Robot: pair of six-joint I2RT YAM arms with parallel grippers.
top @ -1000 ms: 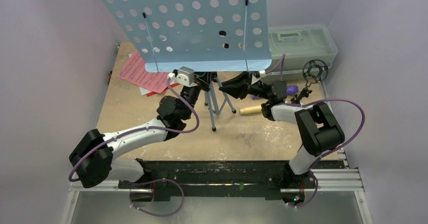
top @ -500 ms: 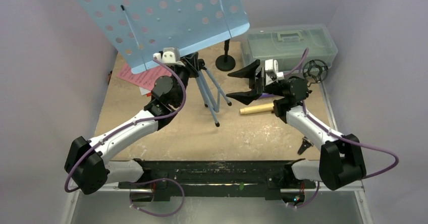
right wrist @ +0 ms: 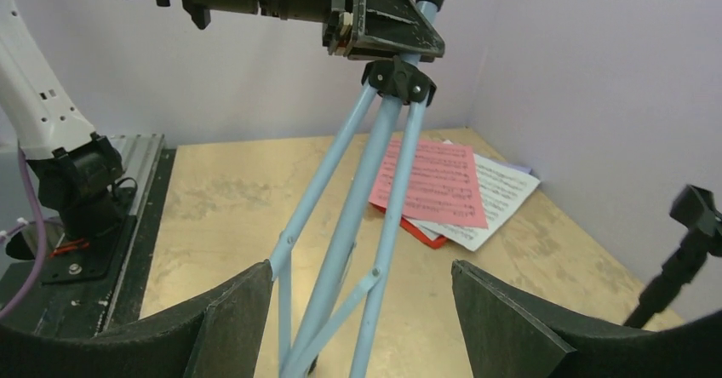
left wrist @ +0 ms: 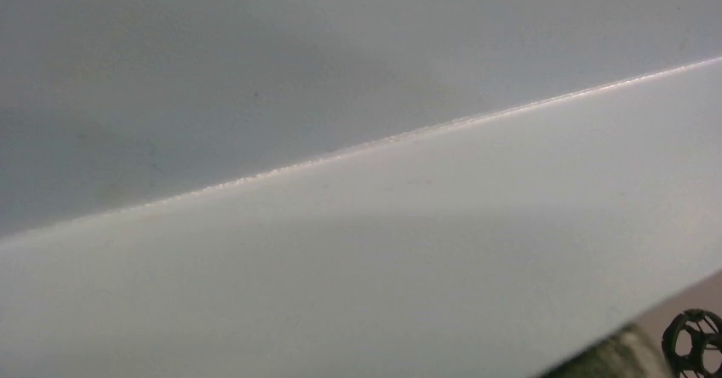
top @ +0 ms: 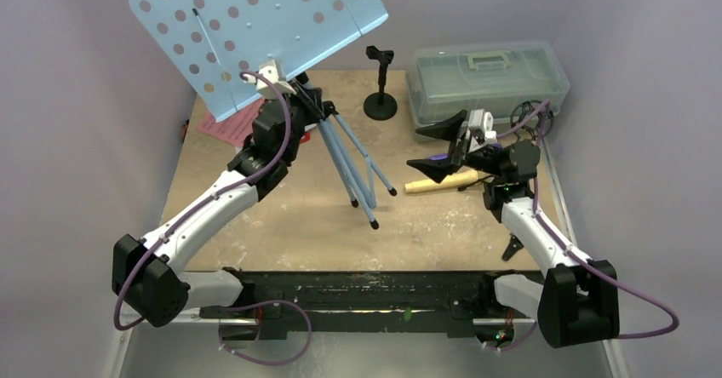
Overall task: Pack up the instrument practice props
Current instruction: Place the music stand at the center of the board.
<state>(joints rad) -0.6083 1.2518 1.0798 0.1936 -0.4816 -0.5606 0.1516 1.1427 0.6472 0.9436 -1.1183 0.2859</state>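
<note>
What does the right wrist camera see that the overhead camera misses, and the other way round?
Only the right wrist view: the white sheet music lying under the pink sheet, notes visible. Only the overhead view: the rest's perforated blue panel, the plastic box, a cream microphone and both whole arms. Both: the blue tripod legs, the left gripper clamped at their top, and a black mic holder.

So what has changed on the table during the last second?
The left end effector, shut on the music stand, carried it left and tilted it, uncovering a black microphone holder. The right end effector, open, pulled back to the right, away from the stand. The plastic box, cream microphone and papers stayed put.
</note>
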